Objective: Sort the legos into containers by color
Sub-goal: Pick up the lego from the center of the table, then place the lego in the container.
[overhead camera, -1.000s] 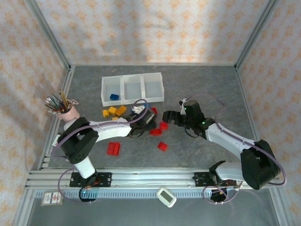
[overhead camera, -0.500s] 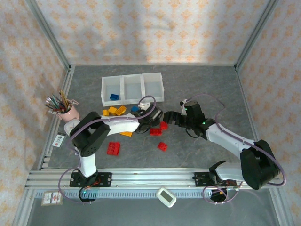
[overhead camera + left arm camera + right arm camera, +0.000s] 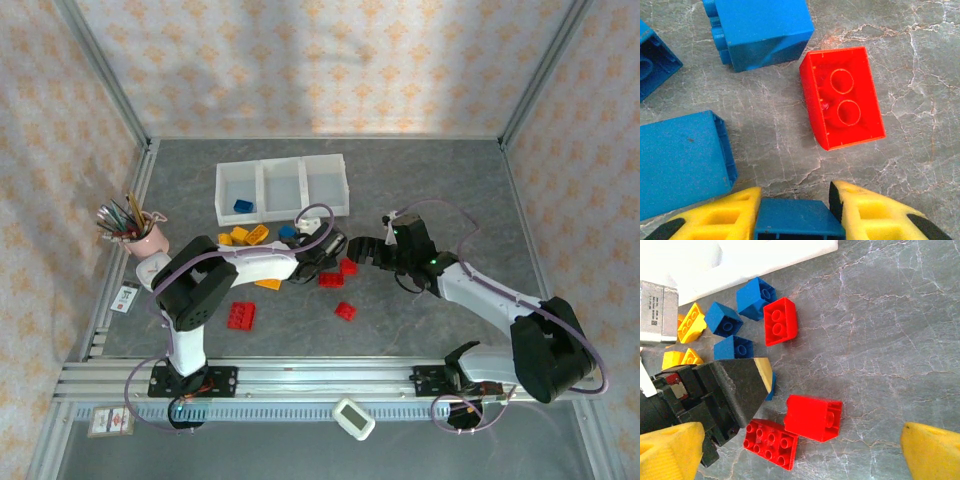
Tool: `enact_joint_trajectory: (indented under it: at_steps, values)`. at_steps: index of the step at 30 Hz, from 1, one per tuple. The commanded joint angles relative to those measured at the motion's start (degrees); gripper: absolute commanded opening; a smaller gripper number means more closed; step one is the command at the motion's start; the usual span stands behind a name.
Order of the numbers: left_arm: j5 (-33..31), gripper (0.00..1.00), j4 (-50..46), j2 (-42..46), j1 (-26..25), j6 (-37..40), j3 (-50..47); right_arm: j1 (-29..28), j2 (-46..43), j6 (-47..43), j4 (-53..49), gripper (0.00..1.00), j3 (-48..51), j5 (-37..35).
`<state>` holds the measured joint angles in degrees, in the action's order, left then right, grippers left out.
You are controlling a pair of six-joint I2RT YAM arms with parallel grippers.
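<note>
Table (image 3: 920, 75): smooth matt grey sheet, stone-look, fine white veining. Red lego (image 3: 842, 100): moulded plastic, semi-gloss, small scuff on one side. Blue lego (image 3: 797, 220) in the left gripper (image 3: 796, 194): same plastic, smooth. Fingers (image 3: 875, 215): matt yellow plastic, faintly grainy. Containers (image 3: 280, 162): translucent white plastic. Front rails (image 3: 300, 378): bare metal, dull sheen. Walls (image 3: 330, 70): matt, patterned, paper-like.

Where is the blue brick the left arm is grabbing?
Left wrist view, bottom centre: the blue brick sits between the left jaws, with a red brick just beyond it, slightly right.
</note>
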<state>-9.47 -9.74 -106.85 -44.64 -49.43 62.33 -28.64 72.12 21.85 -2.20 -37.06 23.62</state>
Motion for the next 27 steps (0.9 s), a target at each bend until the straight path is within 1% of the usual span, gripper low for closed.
enact_joint_trajectory:
  at_steps: [1,5,9,11,15,17,22,24,27]
  values:
    - [-2.1,0.25,-3.2,2.7,-0.6,1.1,0.4,0.4,-1.7,-1.8,-1.2,1.0,-1.6,-0.4]
    - [-2.5,0.2,-4.5,6.5,-1.0,1.4,-0.6,0.4,-2.1,-2.8,-3.0,1.0,-3.5,0.6]
    - [-4.5,0.19,-6.1,13.0,-1.0,1.8,-2.6,0.2,-2.2,-3.3,-4.4,1.0,-5.9,2.0]
    - [-7.0,0.19,-7.8,16.4,-1.0,2.4,-3.1,-0.4,-1.9,-3.2,-4.6,1.0,-7.0,2.0]
    - [-14.4,0.19,-12.6,22.8,0.5,4.6,-2.2,-2.7,-0.5,-2.7,-3.3,1.0,-9.3,1.8]
    - [-15.5,0.19,-13.2,25.2,3.0,6.0,-2.3,-4.2,0.7,-1.8,-1.4,1.0,-10.2,1.5]
    - [-13.7,0.19,-10.9,28.4,13.0,10.5,-3.6,-8.2,4.8,0.7,5.0,1.0,-12.0,1.0]
    - [-12.1,0.19,-8.8,27.8,16.9,13.4,-3.4,-9.1,6.5,1.5,7.4,1.0,-12.7,0.9]
    - [-9.9,0.19,-7.2,24.7,22.7,15.5,-1.2,-9.7,8.7,2.2,9.9,0.99,-13.5,0.0]
